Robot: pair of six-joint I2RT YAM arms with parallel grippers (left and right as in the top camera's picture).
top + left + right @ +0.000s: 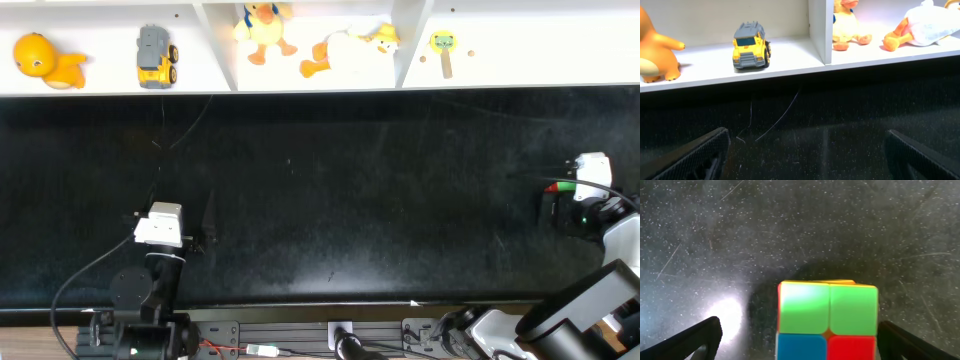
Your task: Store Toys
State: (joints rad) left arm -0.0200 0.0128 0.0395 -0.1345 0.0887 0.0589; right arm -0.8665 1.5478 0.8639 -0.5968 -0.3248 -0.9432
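The left arm (158, 290) is black with a white box (160, 224) on top, a thin black cable (98, 260) looping off it and bumpy black fingers (695, 155), and the right arm (590, 295) is black and white with a tiny green light (583, 218).

The black bench (715, 220) looks shiny, finely scratched and speckled. The puzzle cube (827, 312) and toy truck (751, 46) are glossy plastic. The plush duck (846, 25) is soft cloth, and the white shelf (790, 57) is smooth.
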